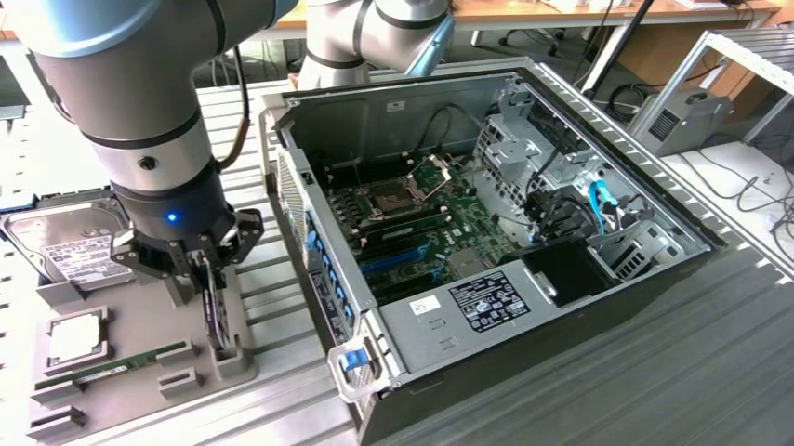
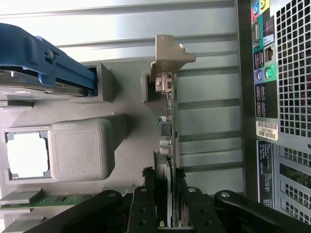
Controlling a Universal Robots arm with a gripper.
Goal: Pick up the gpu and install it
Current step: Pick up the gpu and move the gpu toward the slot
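Note:
The gpu (image 1: 221, 321) is a thin dark card standing on edge in the grey holder tray (image 1: 137, 395), on the exterior view's left beside the open PC case (image 1: 546, 307). My gripper (image 1: 206, 279) comes down over its top edge. The wrist view looks along the gpu (image 2: 168, 121) to its silver end bracket (image 2: 170, 53), which sits by a grey holder block. My gripper (image 2: 165, 182) has one black finger (image 2: 147, 191) on each side of the card, pressed against its faces, so it is shut on the gpu.
The tray also holds a silver hard drive (image 1: 74, 243), a CPU (image 1: 77, 336) and a green RAM stick (image 1: 114, 364). The case lies open with its motherboard and blue slots (image 1: 397, 260) showing. The case's rear port panel (image 2: 266, 82) is close beside the card.

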